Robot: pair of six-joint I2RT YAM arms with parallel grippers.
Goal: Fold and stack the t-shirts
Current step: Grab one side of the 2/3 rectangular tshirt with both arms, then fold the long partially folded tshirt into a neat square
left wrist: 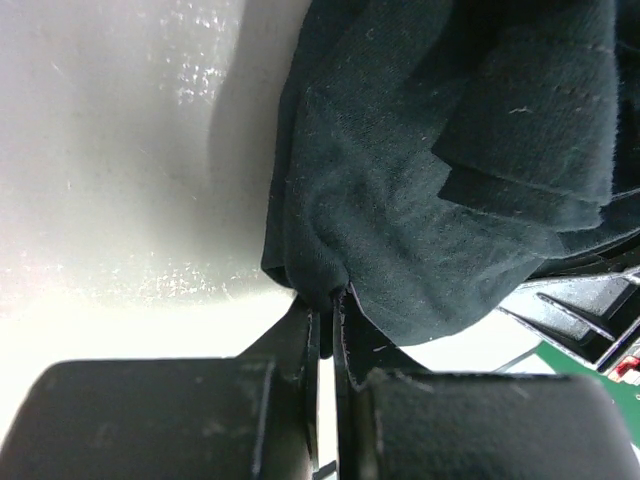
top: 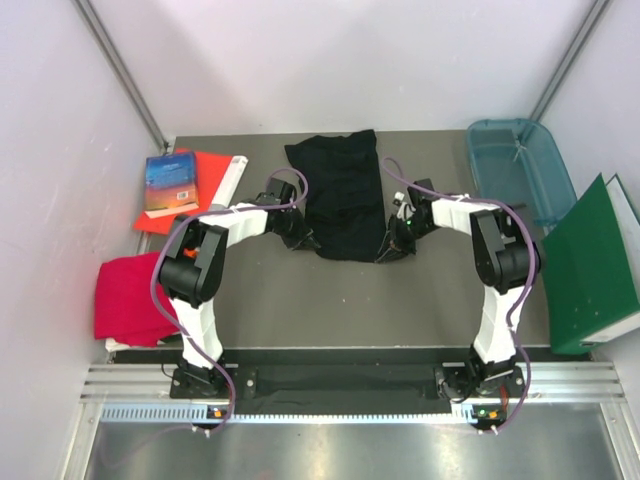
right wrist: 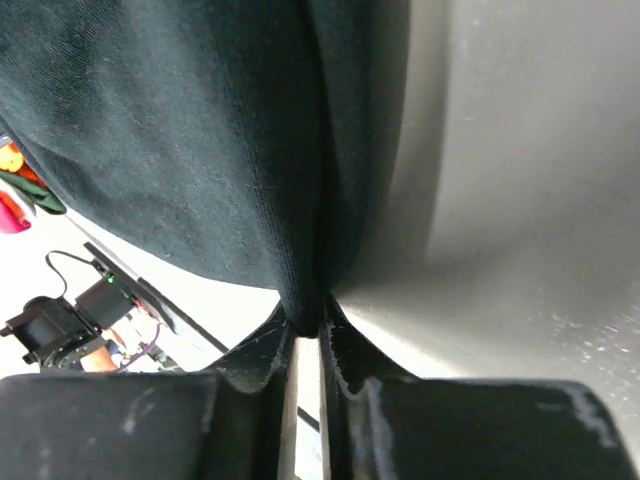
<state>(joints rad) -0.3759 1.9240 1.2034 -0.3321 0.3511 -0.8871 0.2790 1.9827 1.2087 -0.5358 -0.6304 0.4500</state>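
The crimson-pink folded cloth t-shirt (top: 128,298) lies at the near left edge of the grey-brown table (top: 400,310). Farther in, at centre, lies the large black cloth t-shirt (top: 340,190). The left gripper (top: 305,238) and right gripper (top: 392,248) are each clamped on one of its near corners. A blue book (top: 170,182) sits far left and a clear blue plastic bin (top: 515,165) far right, with white walls (top: 330,60) around.

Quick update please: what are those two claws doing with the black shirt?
Left gripper shut on black t-shirt, near corner. Right gripper same, other corner. Pink t-shirt folded, far left. Nothing blocking.
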